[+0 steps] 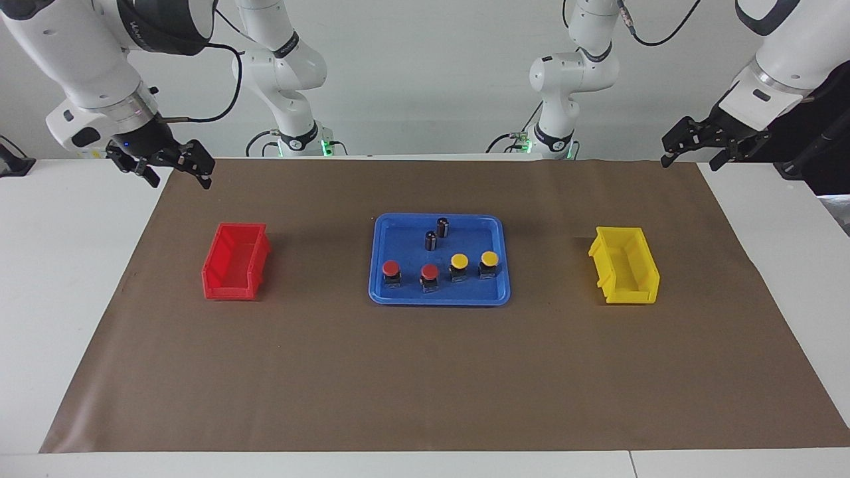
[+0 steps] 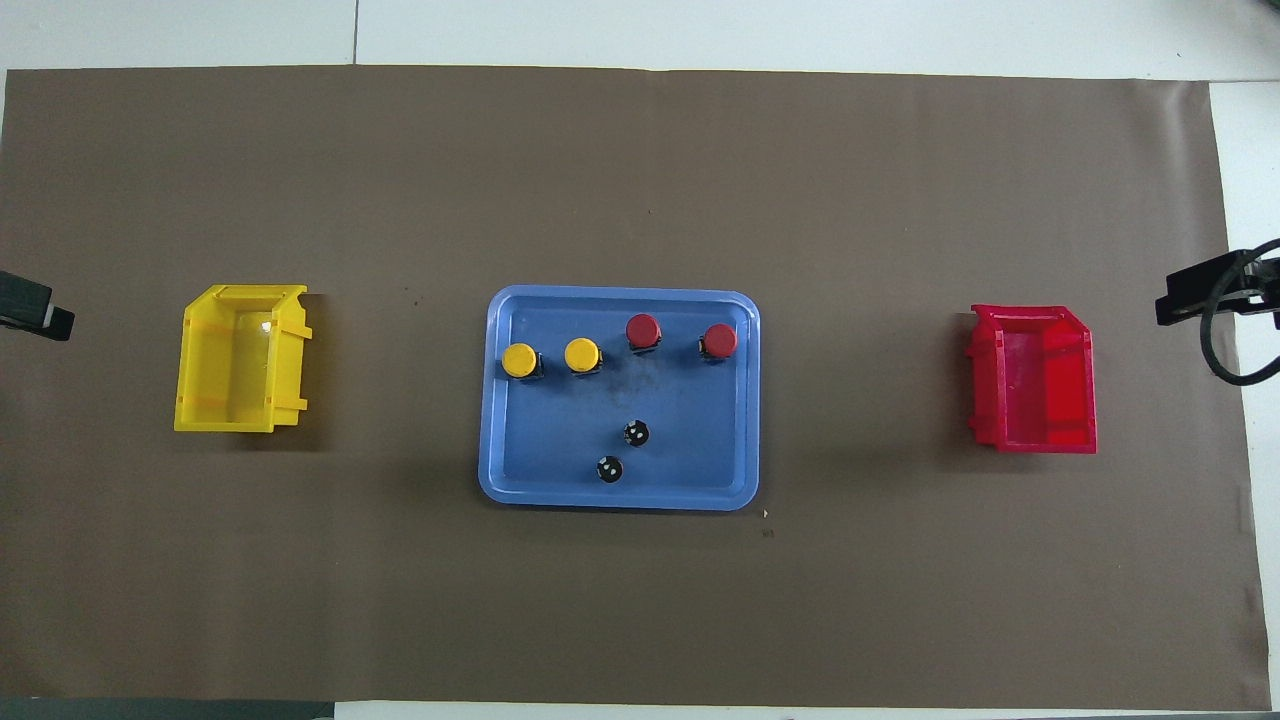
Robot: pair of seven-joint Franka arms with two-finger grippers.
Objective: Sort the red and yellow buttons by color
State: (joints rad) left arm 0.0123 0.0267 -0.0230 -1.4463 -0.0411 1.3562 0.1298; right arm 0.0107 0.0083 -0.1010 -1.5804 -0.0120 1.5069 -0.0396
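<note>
White table (image 1: 73, 279) carries brown mat (image 1: 425, 372) across most of its top. On mat: blue tray (image 1: 380, 292) at middle, red bin (image 1: 234, 262) toward right arm's end, yellow bin (image 1: 624, 265) toward left arm's end. Bins well apart from tray, all three roughly in one row.

overhead | left gripper (image 2: 35, 310) cut by frame edge (tip only) | right gripper (image 2: 1195, 300) likewise
</note>
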